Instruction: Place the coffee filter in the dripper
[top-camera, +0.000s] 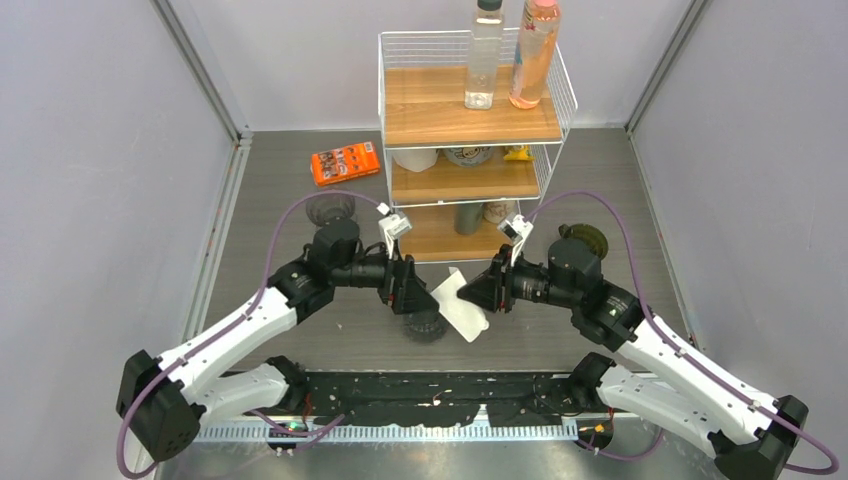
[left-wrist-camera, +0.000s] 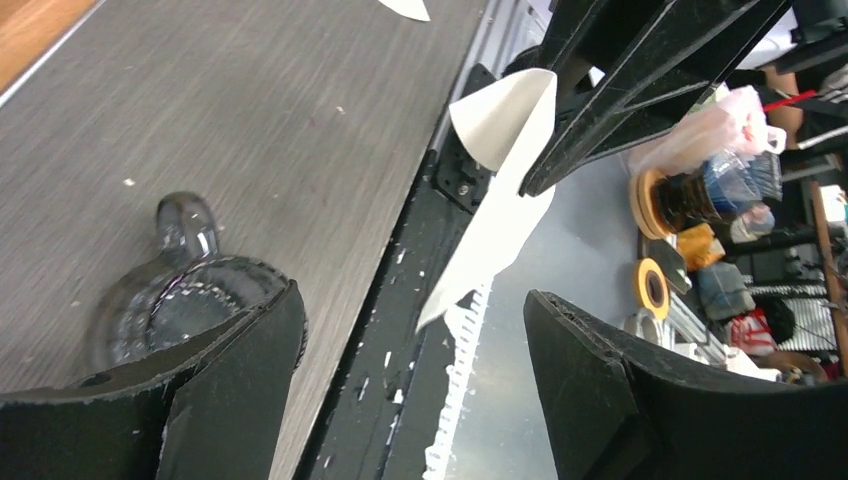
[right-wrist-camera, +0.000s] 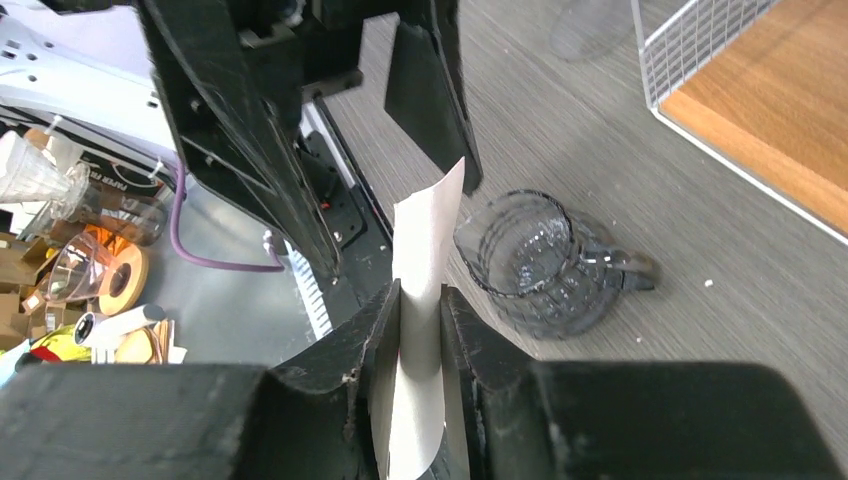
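walls: pale grey wall panels (top-camera: 90, 150), aluminium corner posts (top-camera: 200, 70) | counter (top-camera: 280, 180): grey wood-grain top | furniture: white wire rack (top-camera: 430, 105) at far centre, three wooden tiers (two bottles (top-camera: 484, 55) upright on the top tier) | light: even, diffuse, soft shadows

Grey table (top-camera: 270, 190) carries a dripper (right-wrist-camera: 530, 265), orange packet (top-camera: 345, 162) and wire shelf (top-camera: 440, 118).

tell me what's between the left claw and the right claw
The coffee filter, pinched in the right claw, facing the open left claw. The top external view shows it best.
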